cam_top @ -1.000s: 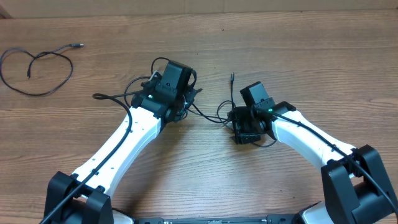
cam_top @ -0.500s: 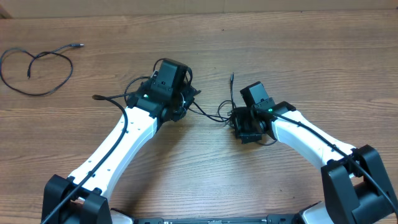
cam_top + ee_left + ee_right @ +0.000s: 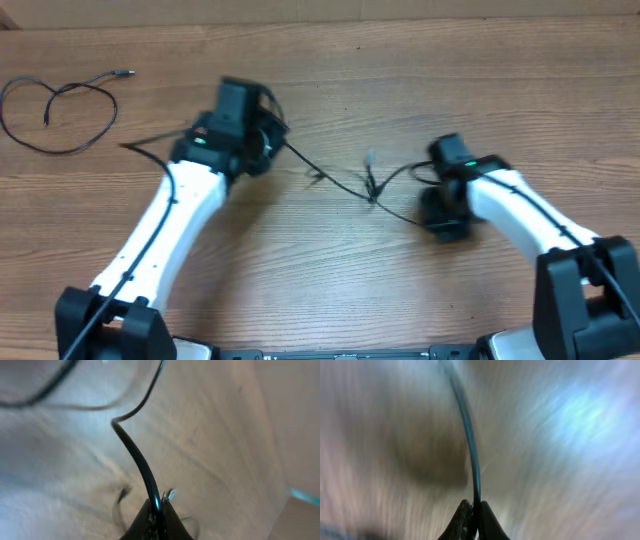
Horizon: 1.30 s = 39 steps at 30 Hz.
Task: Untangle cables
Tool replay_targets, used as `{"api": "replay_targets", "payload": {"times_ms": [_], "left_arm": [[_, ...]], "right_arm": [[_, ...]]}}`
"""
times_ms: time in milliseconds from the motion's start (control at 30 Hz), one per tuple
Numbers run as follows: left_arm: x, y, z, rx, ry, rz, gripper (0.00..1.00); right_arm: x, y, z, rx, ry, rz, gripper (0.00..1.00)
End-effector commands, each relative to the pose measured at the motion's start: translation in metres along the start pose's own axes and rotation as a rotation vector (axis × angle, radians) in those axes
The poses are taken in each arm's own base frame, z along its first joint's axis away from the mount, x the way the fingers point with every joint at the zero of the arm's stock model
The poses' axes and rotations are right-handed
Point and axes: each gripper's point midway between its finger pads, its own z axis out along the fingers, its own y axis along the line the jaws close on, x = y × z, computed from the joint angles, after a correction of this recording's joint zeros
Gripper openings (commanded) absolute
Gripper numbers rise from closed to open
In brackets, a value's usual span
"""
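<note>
Now the left claw (image 3: pixel 159 510) is pressed tight together, pinching a thin black cord (image 3: pixel 134 455) right at its tips. From the pinch the cord runs up toward 12 o'clock, bends, and goes off toward 1 o'clock.

The right claw (image 3: pixel 474 510) is squeezed together too. It nips another thin cord (image 3: pixel 470 445) that climbs toward 12 o'clock. That picture is very blurry.

From above, the cables (image 3: pixel 340 182) are pulled into a long line across the wooden table (image 3: pixel 300 280), with a small tangle (image 3: pixel 372 188) near the middle. The left claw's end of the line is at 10 o'clock from the tangle, and the right claw's end is at 4 o'clock from it, well apart.

One more thin black cable (image 3: pixel 112 105) lies alone in a loose loop at 10 o'clock on the table. Its small plug end (image 3: pixel 124 73) points toward 3 o'clock. It touches neither arm.
</note>
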Motion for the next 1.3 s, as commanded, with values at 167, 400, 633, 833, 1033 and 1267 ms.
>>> {"api": "replay_targets", "payload": {"times_ms": [167,400,633,833,1033,1267], "left_arm": [[-0.093,-0.015,-0.055,0.095,-0.203,0.018,0.04],[-0.077,-0.027,-0.057,0.185,-0.078,0.174,0.04],[-0.036,-0.050,-0.059,0.319,0.050,0.509,0.04],[-0.016,-0.058,-0.057,0.335,0.085,0.552,0.04],[0.002,-0.064,-0.055,0.347,0.103,0.631,0.04],[0.005,-0.063,-0.054,0.348,0.100,0.711,0.04]], "right_arm": [[-0.120,-0.028,-0.017,0.070,-0.258,-0.014,0.04],[-0.115,-0.010,-0.014,-0.075,-0.030,-0.173,0.04],[-0.035,0.035,-0.030,-0.379,0.256,-0.631,0.10],[0.027,0.056,-0.043,-0.506,0.369,-0.795,0.30],[0.083,0.076,-0.051,-0.577,0.399,-0.857,0.54],[0.143,0.098,-0.069,-0.726,0.406,-0.977,0.66]]}}
